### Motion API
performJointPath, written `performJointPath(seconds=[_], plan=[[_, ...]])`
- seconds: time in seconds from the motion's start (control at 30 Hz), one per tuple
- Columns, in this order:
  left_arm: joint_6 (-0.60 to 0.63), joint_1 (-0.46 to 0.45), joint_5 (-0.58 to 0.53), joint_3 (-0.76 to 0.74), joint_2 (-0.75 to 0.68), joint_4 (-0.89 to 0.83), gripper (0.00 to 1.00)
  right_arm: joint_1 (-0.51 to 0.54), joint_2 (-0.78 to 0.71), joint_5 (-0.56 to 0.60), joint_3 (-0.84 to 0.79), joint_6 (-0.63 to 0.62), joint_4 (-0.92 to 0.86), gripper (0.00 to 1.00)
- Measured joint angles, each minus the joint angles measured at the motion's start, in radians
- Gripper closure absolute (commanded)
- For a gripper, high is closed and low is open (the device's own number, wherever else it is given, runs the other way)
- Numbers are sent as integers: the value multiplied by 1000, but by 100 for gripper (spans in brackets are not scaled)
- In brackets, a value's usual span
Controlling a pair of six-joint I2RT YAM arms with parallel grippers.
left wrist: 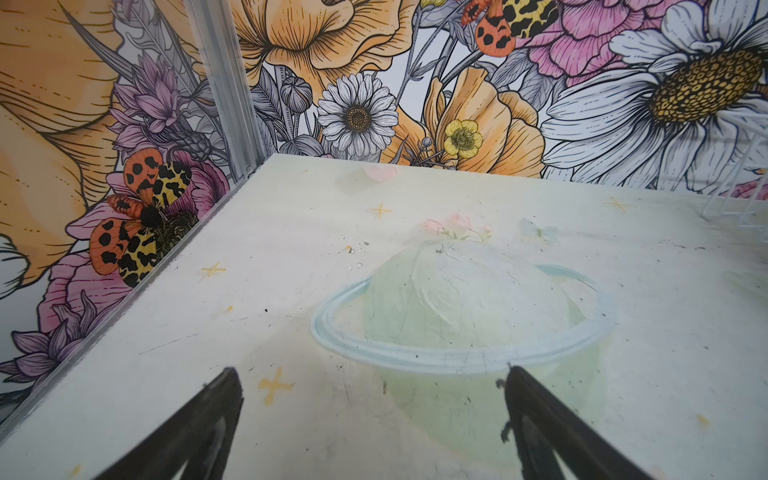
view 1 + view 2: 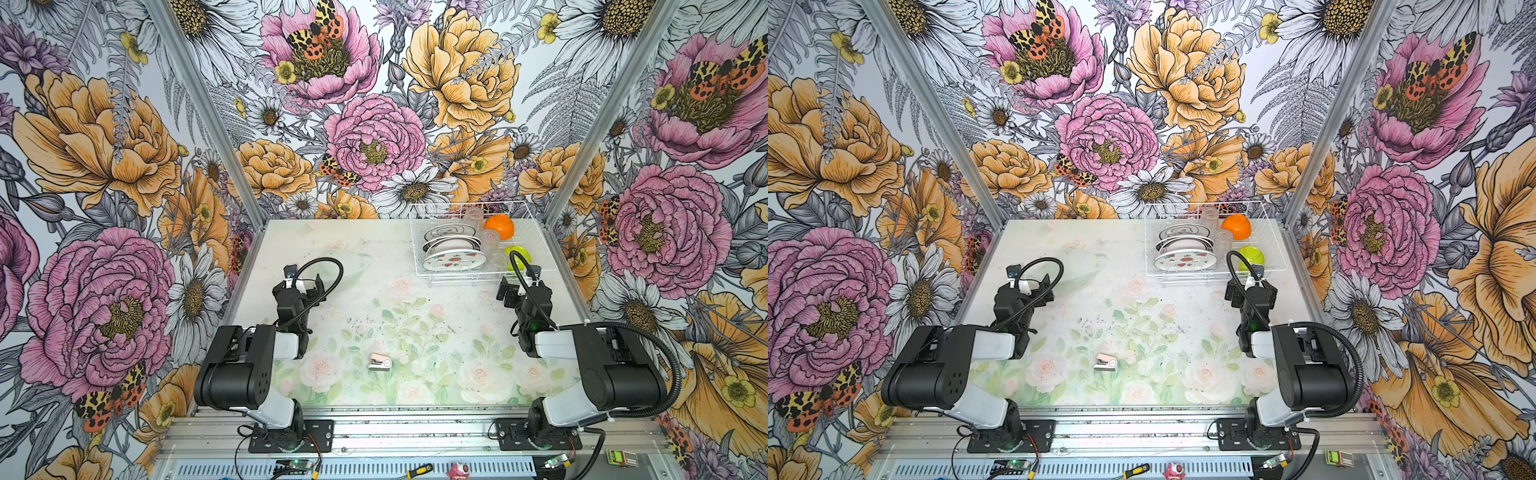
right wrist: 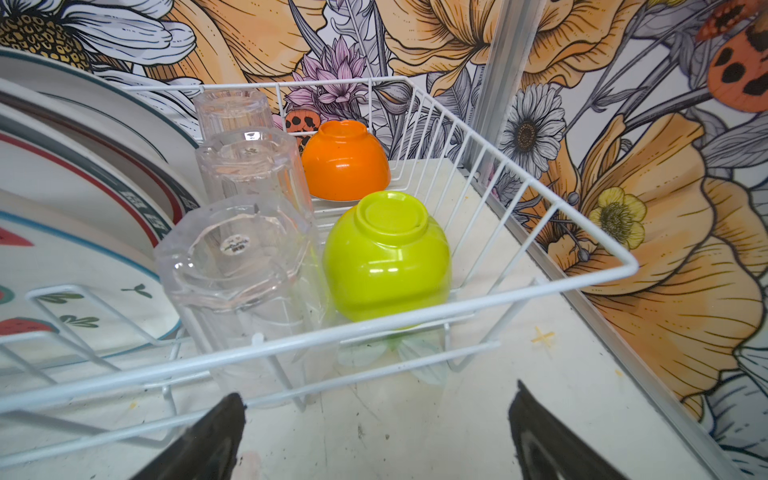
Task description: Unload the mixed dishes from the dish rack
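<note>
dishes (image 2: 455, 259): in both top views all sit inside the rack (image 2: 465, 204), none out on the table (image 2: 374, 249).
rack (image 2: 1204, 203), top views: white wire basket at the far right of the table, close to the back wall.
plates (image 2: 452, 232): four, on edge in the rack's left half, leaning back; the front plate (image 2: 1185, 259) shows a watermelon print.
tumblers (image 2: 490, 240): clear, in a row just right of the plates.
orange bowl (image 2: 498, 226): far right part of the rack.
green bowl (image 2: 517, 254): nearer than the orange bowl, by the rack's front right.
stapler (image 2: 380, 361): alone on the near middle of the table, well apart from the rack.
left gripper (image 2: 300, 286): over the table's left side, well apart from the rack.
right gripper (image 2: 519, 286): just in front of the rack's near right end.
left wrist, left gripper (image 1: 372, 372): jaws spread wide, nothing between them, bare table (image 1: 249, 311) beneath; a rack (image 1: 744, 208) corner shows too.
right wrist, right gripper (image 3: 374, 399): jaws spread wide, holding nothing, outside the rack (image 3: 374, 328) front rail.
right wrist, tumblers (image 3: 237, 266): three, bases up, in a line between plates (image 3: 62, 257) and bowls.
right wrist, bowls: green bowl (image 3: 386, 257) foot up, nearest the rail, just beside the front tumbler; orange bowl (image 3: 345, 162) foot up behind it.
</note>
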Motion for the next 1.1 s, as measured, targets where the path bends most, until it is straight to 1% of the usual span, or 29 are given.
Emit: performJointPath(seconds=[0.07,0.13,0.23,0.33,0.47,0.63,0.73,0.83,0.97,1.1], plan=[[5,-14,-26,0,-10,-10,1,10,0,14,0,-3,-1,1],[5,-39,-84,2,-48,-51,1,21,-6,26,0,-8,-6,1],[5,-85,-193,28,-136,-142,1,39,-29,48,0,-24,-15,0],[3,-150,-327,87,-216,-243,1,63,-66,75,0,-42,-37,1],[-63,-243,-477,206,-295,-478,1,77,-120,113,11,-50,-89,1],[-197,-367,-599,331,-364,-761,1,97,-216,154,31,-47,-190,1],[-311,-435,-610,396,-373,-934,1,100,-277,154,64,-23,-261,1],[-404,-469,-570,467,-348,-1067,1,102,-338,127,107,19,-350,1],[-476,-536,-511,604,-230,-1196,1,103,-404,50,164,90,-480,2],[-504,-607,-443,745,-77,-1270,1,106,-457,-45,168,159,-601,2]])
